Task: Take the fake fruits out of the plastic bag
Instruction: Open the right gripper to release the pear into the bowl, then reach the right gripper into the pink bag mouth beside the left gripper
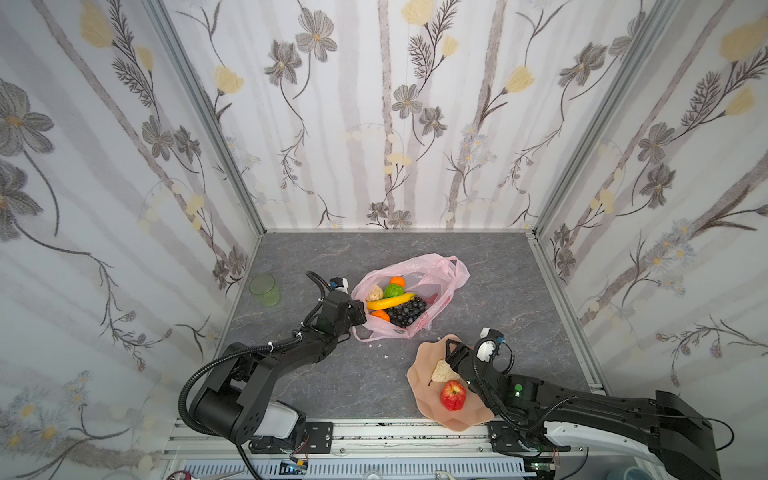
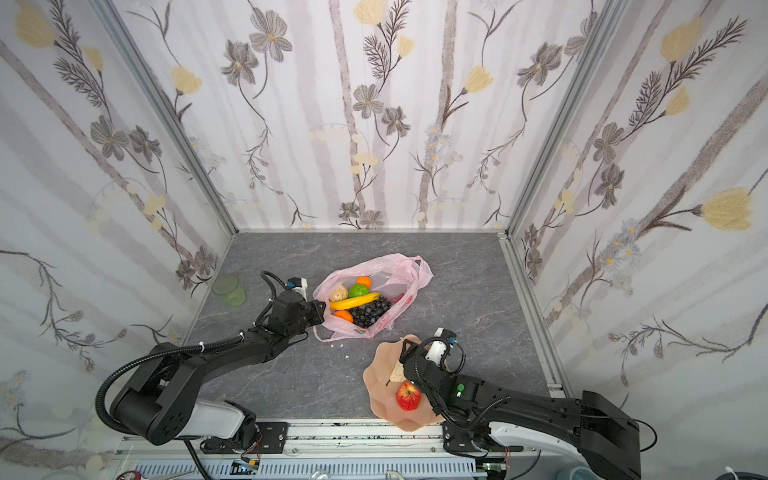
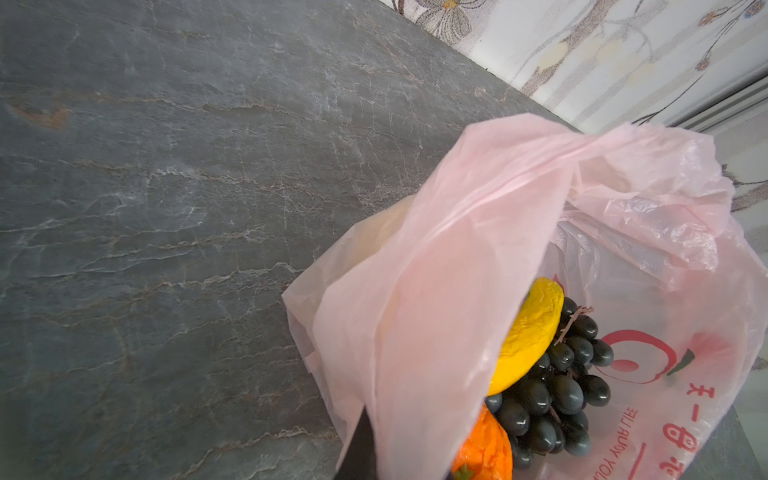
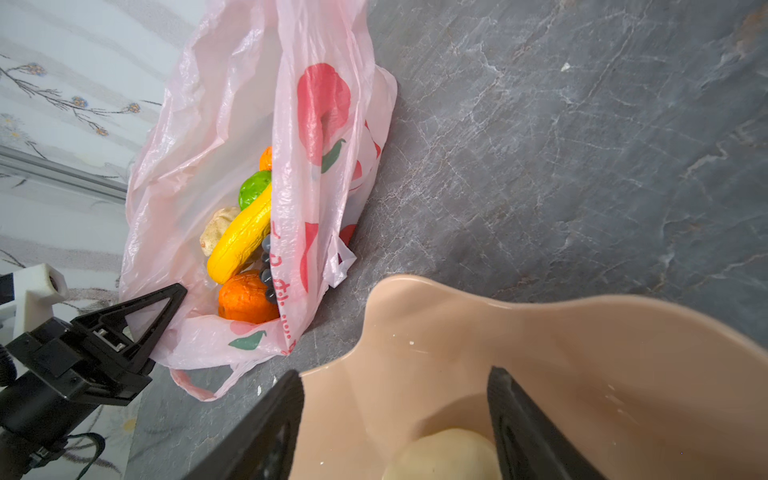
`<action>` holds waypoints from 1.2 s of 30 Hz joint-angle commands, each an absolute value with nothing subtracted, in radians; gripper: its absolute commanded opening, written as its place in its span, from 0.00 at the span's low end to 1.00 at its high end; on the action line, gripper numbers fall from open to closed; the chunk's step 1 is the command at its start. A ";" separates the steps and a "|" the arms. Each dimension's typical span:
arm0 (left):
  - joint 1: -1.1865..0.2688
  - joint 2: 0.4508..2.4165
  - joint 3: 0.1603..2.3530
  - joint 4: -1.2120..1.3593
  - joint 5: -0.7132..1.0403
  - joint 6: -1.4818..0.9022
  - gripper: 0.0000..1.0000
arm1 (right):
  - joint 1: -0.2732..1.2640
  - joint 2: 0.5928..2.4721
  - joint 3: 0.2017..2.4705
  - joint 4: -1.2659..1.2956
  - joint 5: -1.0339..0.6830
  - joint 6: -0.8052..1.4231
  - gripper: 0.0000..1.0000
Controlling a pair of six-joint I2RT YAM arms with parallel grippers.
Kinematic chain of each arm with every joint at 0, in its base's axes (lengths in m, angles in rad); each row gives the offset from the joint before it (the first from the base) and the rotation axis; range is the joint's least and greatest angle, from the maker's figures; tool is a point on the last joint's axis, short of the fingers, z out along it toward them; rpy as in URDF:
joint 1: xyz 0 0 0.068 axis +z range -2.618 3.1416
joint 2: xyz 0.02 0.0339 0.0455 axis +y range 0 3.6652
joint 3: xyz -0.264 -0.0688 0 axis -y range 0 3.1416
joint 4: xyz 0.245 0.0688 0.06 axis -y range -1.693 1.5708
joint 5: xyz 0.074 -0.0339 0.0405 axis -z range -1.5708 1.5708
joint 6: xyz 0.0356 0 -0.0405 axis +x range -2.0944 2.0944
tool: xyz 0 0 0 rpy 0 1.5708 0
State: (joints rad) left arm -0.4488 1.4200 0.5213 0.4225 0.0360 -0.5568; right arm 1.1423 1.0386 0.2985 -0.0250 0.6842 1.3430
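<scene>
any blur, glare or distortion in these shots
Both top views: sharp, evenly lit, wide lens splays the walls. Left wrist: plastic bag soft near the lens, grape bunch glinting. Right wrist: right gripper and pear blurred up close.

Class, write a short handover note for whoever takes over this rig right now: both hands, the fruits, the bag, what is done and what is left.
Left hand: shut on the rim of the plastic bag, whose mouth is open.
Right hand: open above the plate, holding nothing.
Done: a pear and the red apple lie on the plate.
Left, all in the bag: banana, grape bunch, far orange, near orange, green fruit, second pear.
Likely next: the right hand goes to the bag for another fruit.
</scene>
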 commanded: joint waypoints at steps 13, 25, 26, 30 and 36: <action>-0.456 1.424 0.533 0.441 0.033 -0.556 0.11 | 1.012 1.057 0.549 -0.180 0.496 0.867 0.69; -0.473 1.402 0.529 0.439 0.016 -0.554 0.08 | 0.888 1.642 1.091 -0.252 0.205 0.590 0.71; -0.474 1.399 0.528 0.439 0.014 -0.555 0.08 | 0.884 1.682 1.127 -0.252 0.183 0.574 0.71; -0.474 1.391 0.522 0.440 0.000 -0.559 0.07 | 0.878 1.850 1.279 -0.267 0.113 0.519 0.69; -0.468 1.390 0.519 0.439 -0.010 -0.560 0.07 | 0.877 2.024 1.452 -0.300 0.067 0.472 0.66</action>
State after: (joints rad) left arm -0.4721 1.3922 0.5217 0.4221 0.0067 -0.5571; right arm 0.8776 1.9839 1.4040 -0.2813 0.1017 0.5171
